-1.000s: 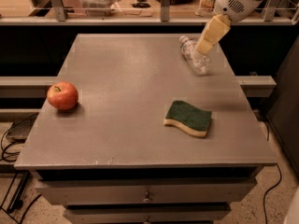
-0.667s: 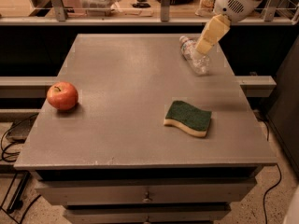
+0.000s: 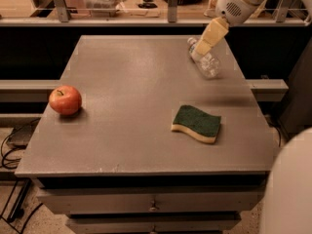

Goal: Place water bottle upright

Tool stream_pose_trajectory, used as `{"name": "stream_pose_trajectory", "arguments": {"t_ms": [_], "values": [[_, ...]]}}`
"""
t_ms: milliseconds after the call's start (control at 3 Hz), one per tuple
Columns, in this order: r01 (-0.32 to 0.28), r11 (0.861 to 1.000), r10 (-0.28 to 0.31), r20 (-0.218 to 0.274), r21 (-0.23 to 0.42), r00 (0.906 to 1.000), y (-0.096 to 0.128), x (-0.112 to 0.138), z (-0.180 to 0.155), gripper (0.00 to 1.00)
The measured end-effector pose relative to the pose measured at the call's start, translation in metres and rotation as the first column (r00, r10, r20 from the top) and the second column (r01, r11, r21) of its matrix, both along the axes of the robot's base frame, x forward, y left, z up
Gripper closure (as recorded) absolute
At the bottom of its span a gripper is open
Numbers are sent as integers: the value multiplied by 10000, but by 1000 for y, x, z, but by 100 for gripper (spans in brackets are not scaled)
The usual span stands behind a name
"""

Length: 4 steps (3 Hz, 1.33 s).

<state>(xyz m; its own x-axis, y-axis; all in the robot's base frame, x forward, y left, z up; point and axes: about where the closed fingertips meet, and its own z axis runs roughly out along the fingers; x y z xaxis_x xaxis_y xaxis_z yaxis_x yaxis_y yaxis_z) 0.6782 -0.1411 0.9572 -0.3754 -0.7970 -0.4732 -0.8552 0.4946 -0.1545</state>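
Note:
The water bottle, small, clear and crinkled with a white cap, lies on its side at the far right of the grey table. Its cap end points to the far left. My gripper, tan with a white wrist, comes down from the upper right. It sits over the bottle's neck, just by the cap, and hides part of the neck.
A red apple sits near the table's left edge. A green and yellow sponge lies at the front right. A shelf with a rail and clutter runs behind the table. Drawers are below the front edge.
My gripper has shifted slightly left and down toward the bottle's neck. The bottle, the apple and the sponge have not moved.

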Motion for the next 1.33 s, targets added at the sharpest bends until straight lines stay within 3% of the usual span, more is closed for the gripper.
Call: {"name": "stream_pose_trajectory", "arguments": {"t_ms": [333,667,1000,1333], "values": [[612,9960,-603,-151,653,9981,8,30,-12,0],[1668,9816,-1667,-81,934,9860,11,61,-24,0],[1725,9801,-1710,-236,982,9850,13,63,-30,0],[2182,9705,-2176,-174,1021,9759,15,75,-37,0]]}}
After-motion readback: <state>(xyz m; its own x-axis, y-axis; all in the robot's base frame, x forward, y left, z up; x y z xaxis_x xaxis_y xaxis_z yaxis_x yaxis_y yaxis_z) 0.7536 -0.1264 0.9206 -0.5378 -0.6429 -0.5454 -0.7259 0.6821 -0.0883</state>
